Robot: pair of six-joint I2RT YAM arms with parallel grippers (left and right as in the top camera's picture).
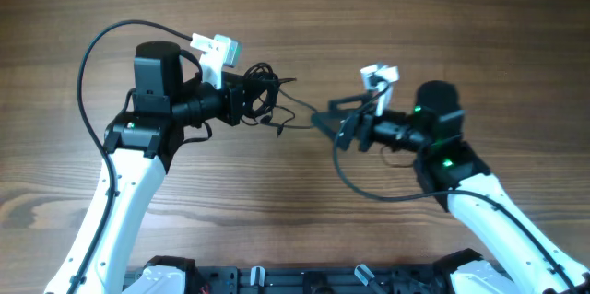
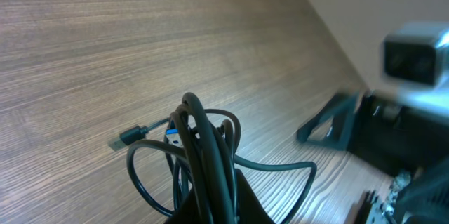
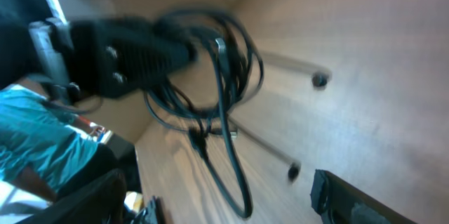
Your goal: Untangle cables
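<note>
The cables (image 1: 265, 91) are a knotted bundle of thin black cords, held well above the wooden table. My left gripper (image 1: 251, 102) is shut on the bundle. In the left wrist view the cords (image 2: 207, 147) rise from the left gripper's jaws (image 2: 217, 206), with a small plug end (image 2: 128, 137) sticking out to the left. My right gripper (image 1: 324, 117) is open and faces the bundle from the right. In the right wrist view a hanging cable loop (image 3: 235, 175) lies between the spread fingers of the right gripper (image 3: 221, 208), untouched. One strand (image 1: 300, 108) runs toward the right gripper.
The wooden table (image 1: 295, 8) fills the view. A thicker black arm wire (image 1: 92, 50) arcs beside the left arm, and another (image 1: 369, 193) loops below the right gripper. A black frame (image 1: 304, 280) runs along the near edge.
</note>
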